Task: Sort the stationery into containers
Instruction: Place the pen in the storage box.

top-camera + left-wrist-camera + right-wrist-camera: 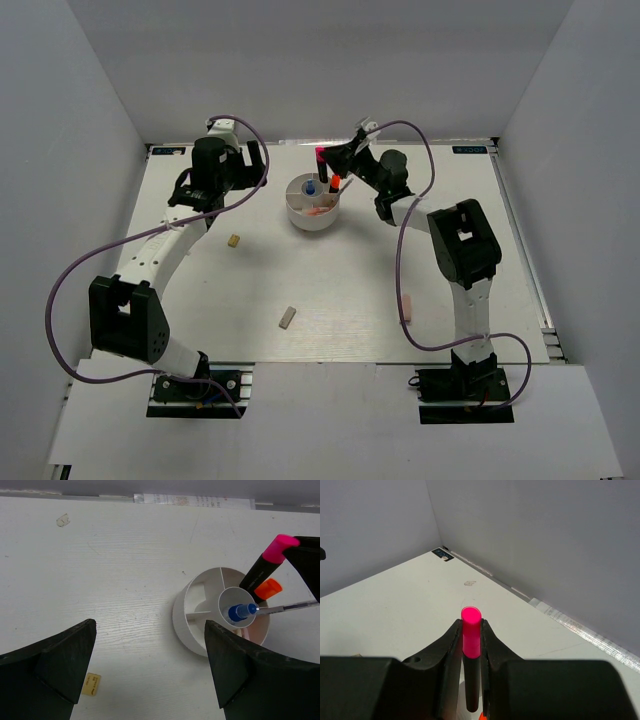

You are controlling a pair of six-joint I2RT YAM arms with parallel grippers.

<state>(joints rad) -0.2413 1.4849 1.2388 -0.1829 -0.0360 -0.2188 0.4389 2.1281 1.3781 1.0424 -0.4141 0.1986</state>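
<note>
Right gripper clenched on pink highlighter, which is tilted with its lower end at the tub's far side beside the orange highlighter. Risk: if let go leaning, it topples over the tub rim or knocks the orange one. Left gripper spread wide and empty, left of tub.

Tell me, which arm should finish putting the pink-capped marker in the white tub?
Right. The right end effector is shut on the pink-capped highlighter, whose lower end dips into the white tub. The left end effector is open, empty and off to the tub's side.
</note>
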